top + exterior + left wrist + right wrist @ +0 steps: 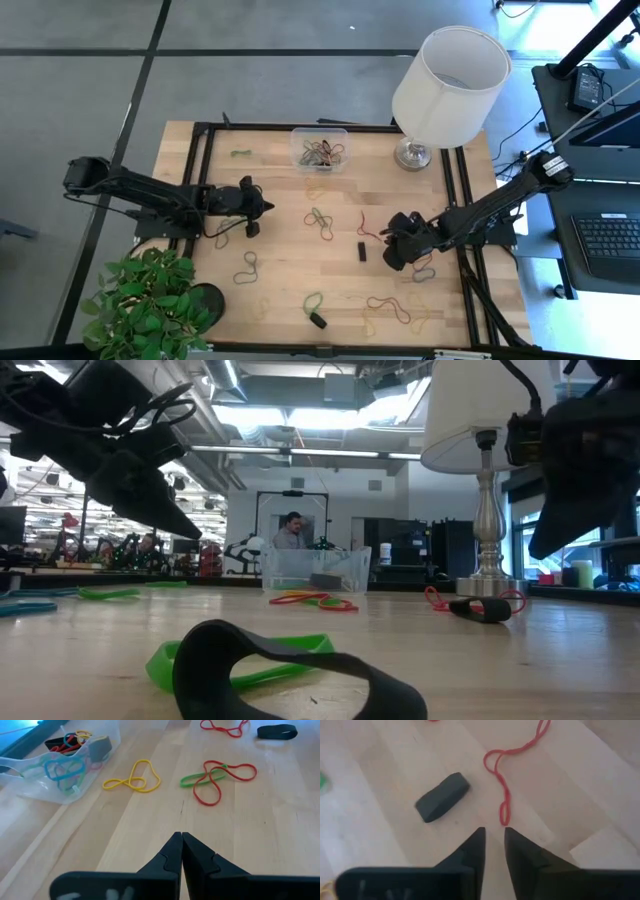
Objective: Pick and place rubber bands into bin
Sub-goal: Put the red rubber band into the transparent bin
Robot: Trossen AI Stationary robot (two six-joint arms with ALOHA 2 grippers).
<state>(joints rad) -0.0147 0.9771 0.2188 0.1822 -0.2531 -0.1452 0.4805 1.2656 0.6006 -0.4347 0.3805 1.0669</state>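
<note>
We see the left gripper (181,836) low over bare wood, its fingers pressed together and pinching nothing. Ahead of its tips there is open board, then a yellow rubber band (132,778) and a green-and-red tangle of bands (217,777) lying apart from each other. Beyond the yellow one sits the clear bin (55,787), with coloured bands inside and its near wall facing the gripper.

Now the right gripper (493,834): its fingers are slightly parted with a narrow gap and grip nothing. Just ahead of the tips lies the end of a red rubber band (504,795). Beside that band, apart from it, rests a wide black rubber band, with clear wood between them.

From above, the bin (296,150) stands near the table's far edge, next to the white lamp (449,75).
</note>
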